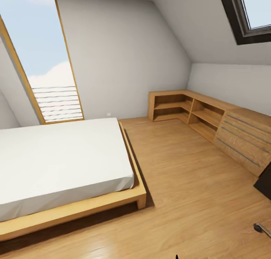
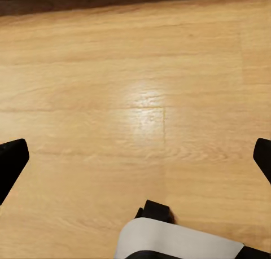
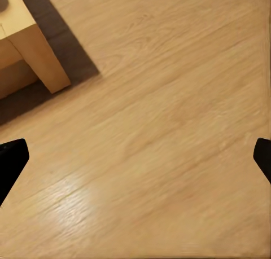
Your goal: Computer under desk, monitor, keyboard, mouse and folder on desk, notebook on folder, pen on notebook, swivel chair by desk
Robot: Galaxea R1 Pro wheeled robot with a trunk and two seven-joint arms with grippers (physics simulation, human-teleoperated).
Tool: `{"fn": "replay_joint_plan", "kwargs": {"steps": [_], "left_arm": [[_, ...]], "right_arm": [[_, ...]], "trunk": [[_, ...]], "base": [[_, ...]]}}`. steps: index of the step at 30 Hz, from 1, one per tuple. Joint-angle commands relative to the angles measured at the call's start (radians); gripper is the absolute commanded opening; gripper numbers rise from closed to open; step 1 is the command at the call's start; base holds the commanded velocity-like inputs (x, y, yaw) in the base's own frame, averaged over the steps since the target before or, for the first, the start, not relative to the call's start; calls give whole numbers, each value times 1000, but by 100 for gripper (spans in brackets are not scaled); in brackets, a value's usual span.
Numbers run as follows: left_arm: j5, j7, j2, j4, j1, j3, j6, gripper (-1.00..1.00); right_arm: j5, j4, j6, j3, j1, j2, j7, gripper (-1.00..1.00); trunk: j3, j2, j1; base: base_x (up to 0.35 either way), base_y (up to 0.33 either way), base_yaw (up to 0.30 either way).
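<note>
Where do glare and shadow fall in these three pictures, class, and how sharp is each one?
Head view: sharp; a dark shadow hugs the low wooden bed frame; daylight enters the tall slanted window. Left wrist view: a soft white glare patch on the light wooden floor. Right wrist view: slightly soft; a grey shadow beside the pale wooden bed corner, glare low on the planks.

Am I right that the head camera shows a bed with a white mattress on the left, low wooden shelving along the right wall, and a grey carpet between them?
Not quite. The head view shows the bed with its white mattress on the left and the low wooden shelving along the right wall, but between them lies a light wooden floor, not grey carpet.
</note>
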Motion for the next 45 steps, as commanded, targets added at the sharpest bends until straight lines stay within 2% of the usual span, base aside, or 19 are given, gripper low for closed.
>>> {"fn": "replay_joint_plan", "kwargs": {"steps": [1, 9, 21, 28, 29, 36, 45], "left_arm": [[7, 2, 0, 0, 0, -3, -3, 100], [8, 2, 1, 1, 0, -4, -3, 100], [7, 2, 0, 0, 0, -2, -3, 100], [7, 2, -1, 0, 0, -4, -3, 100], [7, 2, -1, 0, 0, -13, -4, 100], [14, 3, 2, 0, 0, -16, -3, 100], [14, 3, 0, 0, 0, -18, -3, 100]], "right_arm": [[1, 1, -3, 1, -1, 0, -5, 100], [1, 1, -4, 2, 0, 0, -3, 100], [-9, -5, -4, -10, 0, -9, 1, 100], [-10, -4, -5, -5, 0, -9, 2, 100], [-6, -6, -17, -4, 0, -7, 1, 100], [-4, -6, -58, -4, 0, -3, 0, 100], [-6, -7, -66, -8, 0, -4, -2, 100]], "trunk": [[-1, -1, 0], [-1, -1, 0], [-1, -1, 0], [-1, -1, 0], [-1, -1, 0], [-1, -1, 0], [-1, -1, 0]], "base": [[83, 320, -300], [40, 259, -300], [2, 18, -300], [0, 1, -300], [0, 42, -300], [0, 186, -300], [3, 173, -300]]}}
